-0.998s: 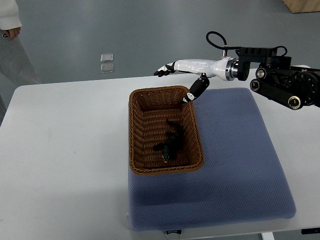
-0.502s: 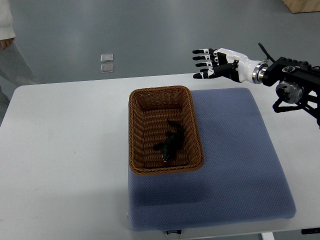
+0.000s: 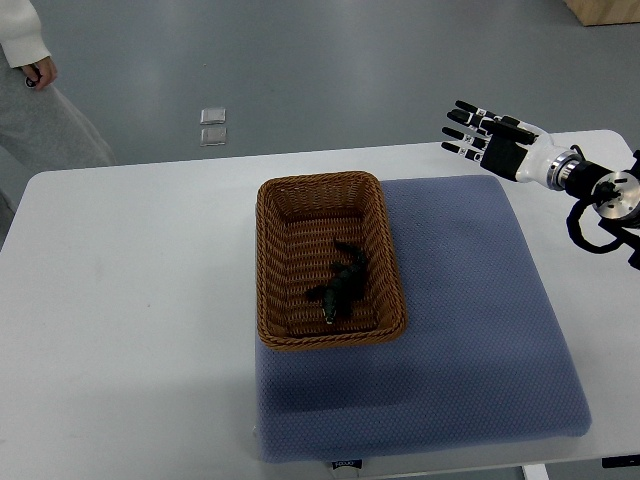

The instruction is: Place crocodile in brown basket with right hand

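The floor behind is grey and smooth, and in front of it stands a white table [image 3: 130, 300] with rounded corners. A blue mat [image 3: 470, 300] of dimpled, soft-looking cloth covers the right part of the tabletop.

The brown basket [image 3: 320, 180] sits on the mat's left edge, with its long side running from the far edge of the table toward the near edge. It is a woven rectangle with a thick braided rim and sloping walls. The crocodile [image 3: 340, 285] lies inside it on the bottom, in the near half, closer to the right wall. It is a small dark toy, long and thin, with short legs out to the sides.

My right hand [image 3: 497, 147] is over the far right corner of the mat, well apart from the basket. Its fingers are stretched out and spread, and it grips nothing. The fingers are black with small white pieces at the joints, and they look hard and glossy.

I judge that the placing is finished and only the retreat is left. To do it well, I should keep the hand high and flat and carry it toward the right edge, so that no finger comes near the braided rim, which I think is light and would slide easily on the cloth.
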Robot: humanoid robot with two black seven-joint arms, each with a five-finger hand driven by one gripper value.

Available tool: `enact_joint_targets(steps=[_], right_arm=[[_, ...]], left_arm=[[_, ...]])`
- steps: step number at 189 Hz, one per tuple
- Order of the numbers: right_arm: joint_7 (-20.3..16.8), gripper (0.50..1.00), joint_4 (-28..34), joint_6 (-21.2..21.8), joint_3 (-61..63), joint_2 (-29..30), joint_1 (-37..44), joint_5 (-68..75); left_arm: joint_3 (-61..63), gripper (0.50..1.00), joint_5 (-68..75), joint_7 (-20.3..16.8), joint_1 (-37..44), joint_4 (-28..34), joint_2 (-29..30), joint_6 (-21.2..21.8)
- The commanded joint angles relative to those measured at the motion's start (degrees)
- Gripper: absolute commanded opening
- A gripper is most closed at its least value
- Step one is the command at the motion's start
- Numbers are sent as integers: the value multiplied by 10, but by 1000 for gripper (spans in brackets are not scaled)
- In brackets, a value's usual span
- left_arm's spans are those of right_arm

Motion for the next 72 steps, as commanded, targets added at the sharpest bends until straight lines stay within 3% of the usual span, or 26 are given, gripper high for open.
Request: enact_joint_targets(steps=[1, 72], right_arm=[[2, 917, -4, -2, 6, 7, -8, 7], [6, 932, -3, 5, 6, 6, -12, 6]], left_arm=[[0, 1000, 0, 0, 0, 0, 0, 1], [0, 1000, 0, 0, 0, 0, 0, 1]])
